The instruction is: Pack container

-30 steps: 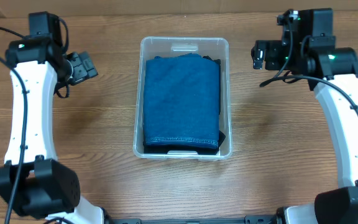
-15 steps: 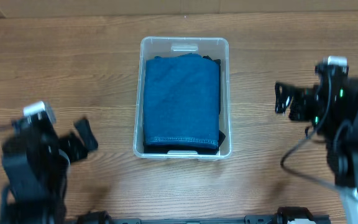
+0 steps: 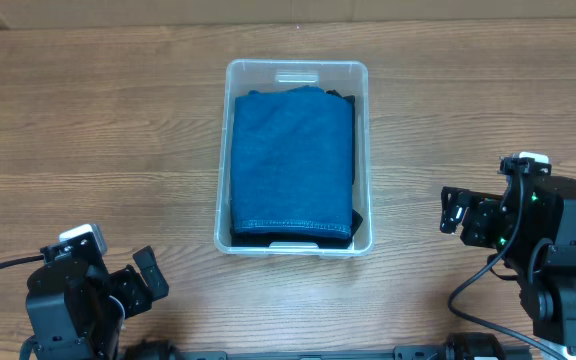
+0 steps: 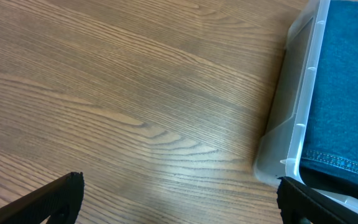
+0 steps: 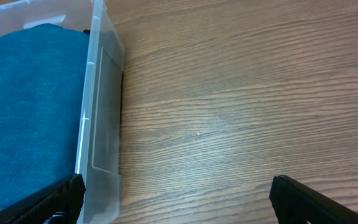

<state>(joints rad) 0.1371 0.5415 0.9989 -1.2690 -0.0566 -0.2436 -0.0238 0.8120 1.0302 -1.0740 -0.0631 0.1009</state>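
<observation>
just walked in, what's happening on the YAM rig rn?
Nothing is being handled right now. The container holds a folded blue denim cloth lying over a dark cloth. The left pincer and right pincer are both open and empty, each off to a side of the container, touching nothing.

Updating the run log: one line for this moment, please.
container: holds folded blue cloth | left gripper: open, empty | right gripper: open, empty

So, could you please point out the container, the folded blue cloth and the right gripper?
container (image 3: 223, 190), overhead, left wall.
folded blue cloth (image 3: 293, 160), overhead, top face centre.
right gripper (image 3: 449, 211), overhead, between fingertips.
</observation>
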